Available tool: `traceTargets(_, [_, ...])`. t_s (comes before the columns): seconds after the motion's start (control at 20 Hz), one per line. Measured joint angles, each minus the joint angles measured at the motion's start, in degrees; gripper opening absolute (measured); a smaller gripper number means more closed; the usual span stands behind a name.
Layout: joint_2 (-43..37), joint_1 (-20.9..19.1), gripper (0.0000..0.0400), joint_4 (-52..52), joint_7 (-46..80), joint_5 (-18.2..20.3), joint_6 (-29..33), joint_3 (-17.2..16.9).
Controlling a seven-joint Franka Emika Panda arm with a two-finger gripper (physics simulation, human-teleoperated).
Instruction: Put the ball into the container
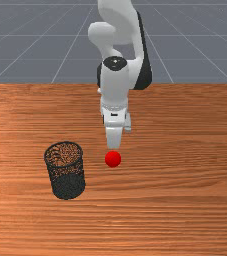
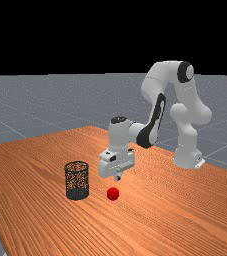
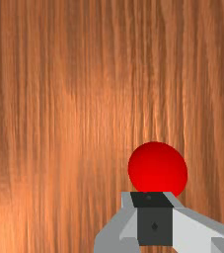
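Observation:
In the front view my gripper (image 1: 114, 146) points down, just behind and above the red ball (image 1: 113, 159). The far view has the gripper (image 2: 117, 177) above the table, with a gap between its tips and the ball (image 2: 113, 194). Its fingers are together with nothing held. Past the gripper (image 3: 154, 198) in the wrist view, the ball (image 3: 157, 168) is partly covered by the fingertips. A dark mesh container (image 1: 65, 172), open at the top, stands upright on the front view's left of the ball; it is also in the far view (image 2: 77, 181).
Wood table top (image 1: 175, 200) surrounds the ball and container. The table's far edge runs behind the hand in the front view. The container's rim (image 2: 77, 164) stands higher than the ball.

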Motion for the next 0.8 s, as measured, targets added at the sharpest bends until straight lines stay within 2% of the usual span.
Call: traceTargets(0.8, [-1.0, 0.2, 0.0000, -0.3, 0.4, -0.5, -0.7, -0.3])
